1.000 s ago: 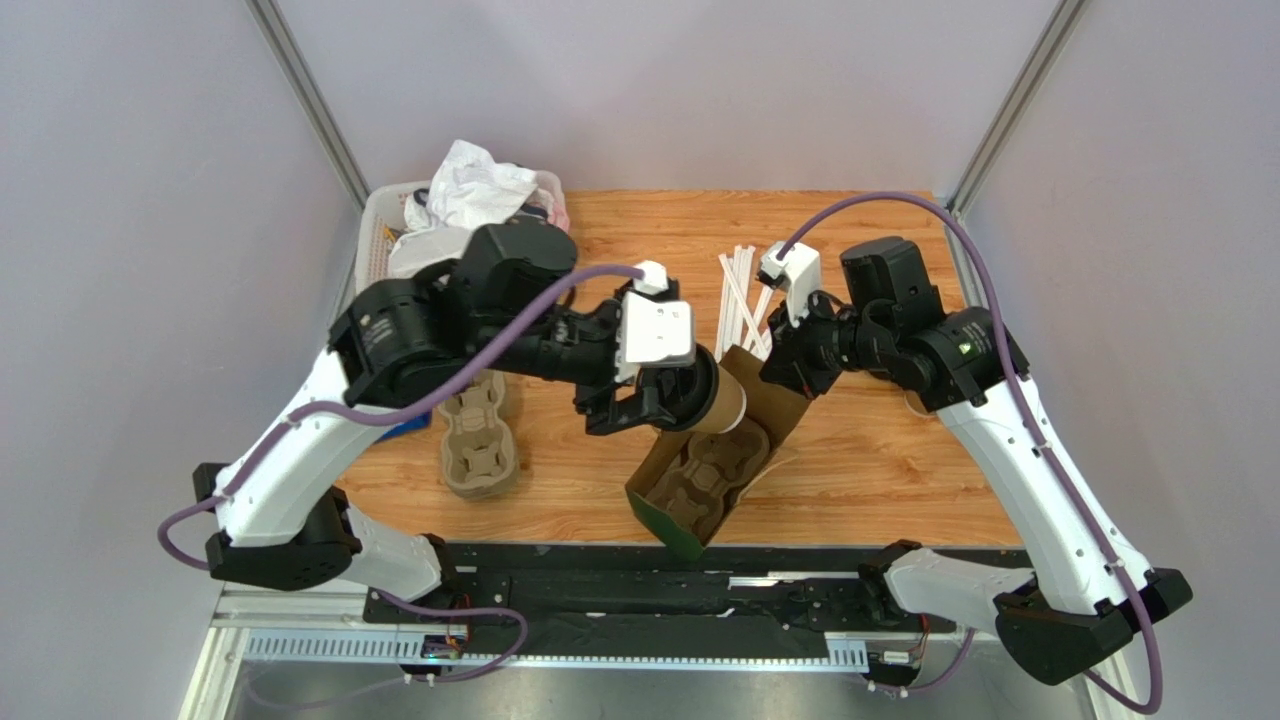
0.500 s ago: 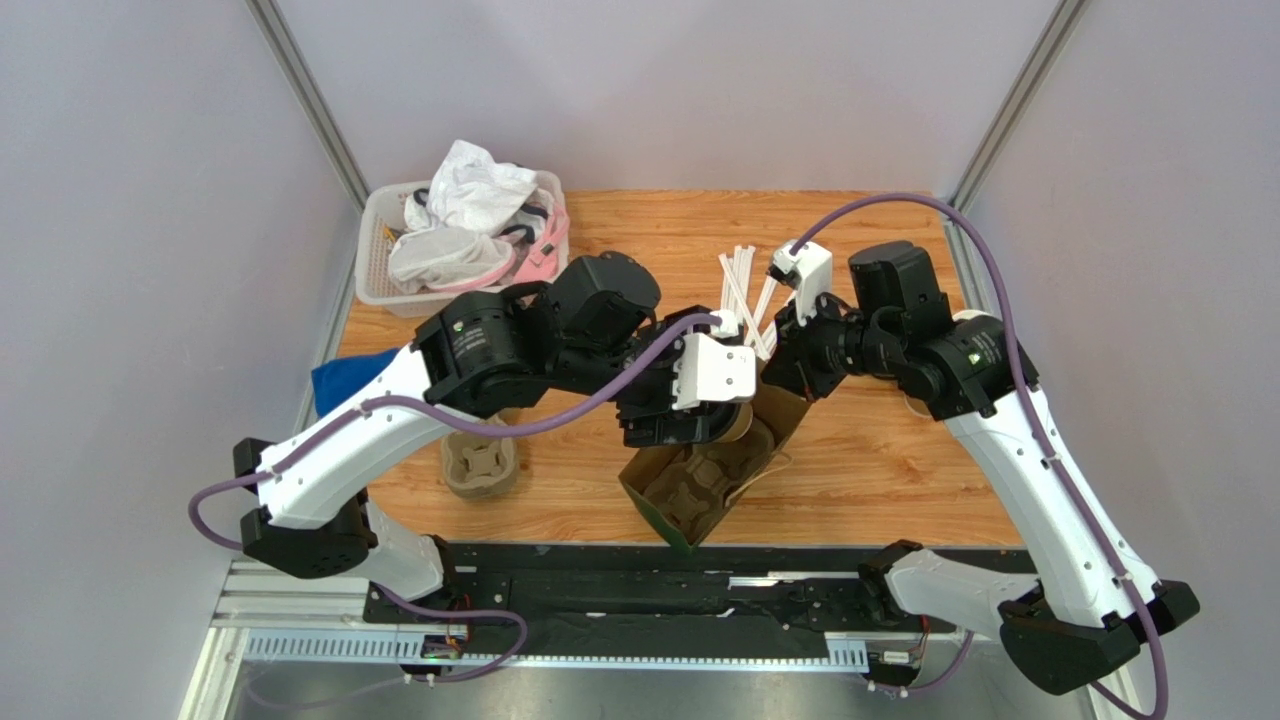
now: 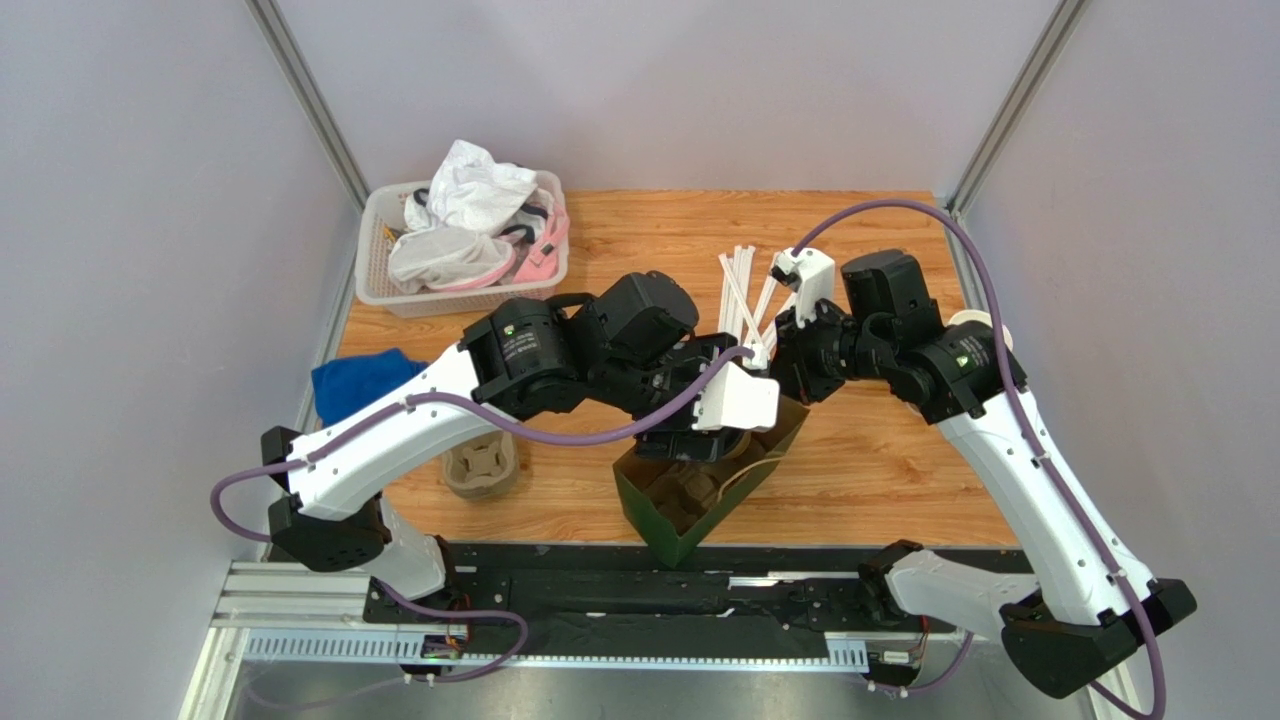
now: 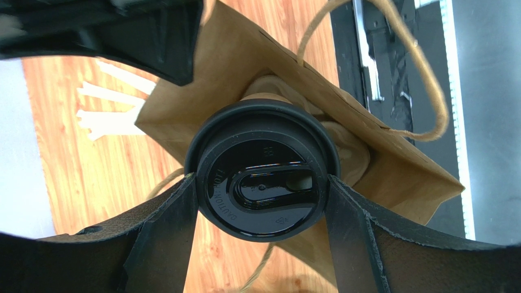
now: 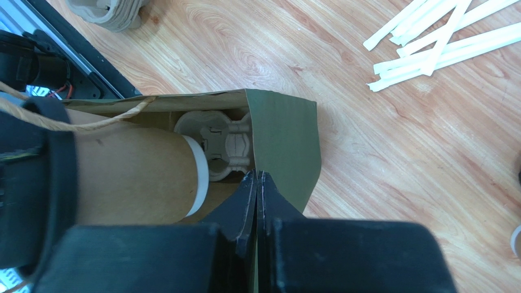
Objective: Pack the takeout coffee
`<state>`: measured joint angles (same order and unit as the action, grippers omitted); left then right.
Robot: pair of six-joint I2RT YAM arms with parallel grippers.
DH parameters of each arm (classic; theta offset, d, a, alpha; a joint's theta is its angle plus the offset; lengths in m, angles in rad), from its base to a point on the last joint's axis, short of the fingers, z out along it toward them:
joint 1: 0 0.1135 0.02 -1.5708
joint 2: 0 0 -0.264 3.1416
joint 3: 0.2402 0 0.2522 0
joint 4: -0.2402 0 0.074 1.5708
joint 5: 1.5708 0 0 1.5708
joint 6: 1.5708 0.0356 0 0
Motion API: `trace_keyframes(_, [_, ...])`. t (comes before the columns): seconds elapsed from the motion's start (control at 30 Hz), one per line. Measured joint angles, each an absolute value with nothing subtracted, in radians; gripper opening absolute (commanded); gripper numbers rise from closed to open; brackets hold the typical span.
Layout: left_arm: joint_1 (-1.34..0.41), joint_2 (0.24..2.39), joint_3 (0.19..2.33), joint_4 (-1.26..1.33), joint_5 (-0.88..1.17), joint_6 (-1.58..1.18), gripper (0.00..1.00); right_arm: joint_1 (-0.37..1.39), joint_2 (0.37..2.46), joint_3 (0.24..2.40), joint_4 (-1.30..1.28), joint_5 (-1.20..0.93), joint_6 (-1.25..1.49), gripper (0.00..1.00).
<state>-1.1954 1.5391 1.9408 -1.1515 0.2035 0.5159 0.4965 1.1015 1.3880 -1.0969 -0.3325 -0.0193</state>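
Item: takeout coffee (image 4: pixel 263 177), kraft cup with black lid, clamped at the lid by the left end effector (image 4: pixel 260 186), inside the paper bag (image 5: pixel 284 140) mouth. Its long axis runs into the bag, base toward the pulp cup carrier (image 5: pixel 223 146), lid toward the wrist. The right end effector (image 5: pixel 258 183) is pinched together on the bag's green wall.

Brown cup (image 5: pixel 128 174), black lid (image 4: pixel 263 177), green-and-brown bag (image 5: pixel 284 143).

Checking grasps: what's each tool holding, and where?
Left tool clamps the takeout coffee across its black lid; right tool pinches the paper bag at its top edge.
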Motion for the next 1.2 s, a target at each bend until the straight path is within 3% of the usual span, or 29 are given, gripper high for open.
trace_keyframes(0.33, [-1.195,1.539,1.765,-1.134,0.193,0.577,0.11,0.477,1.092,1.364,-1.094,-0.392,0.052,0.0])
trace_keyframes(0.8, [-1.155,1.547,1.694,-1.057,0.276,0.703,0.07,0.476,1.076,1.325,-1.082,-0.5,0.005,0.01])
trace_keyframes(0.97, [-1.092,1.542,1.639,-1.009,0.321,0.686,0.07,0.475,0.999,1.27,-1.11,-0.53,-0.054,0.14])
trace_keyframes(1.03, [-1.079,1.539,1.603,-0.993,0.331,0.68,0.06,0.475,0.974,1.253,-1.128,-0.542,-0.08,0.29])
trace_keyframes(1.2, [-1.08,1.537,1.582,-0.989,0.345,0.676,0.06,0.475,0.98,1.262,-1.184,-0.589,-0.142,0.51])
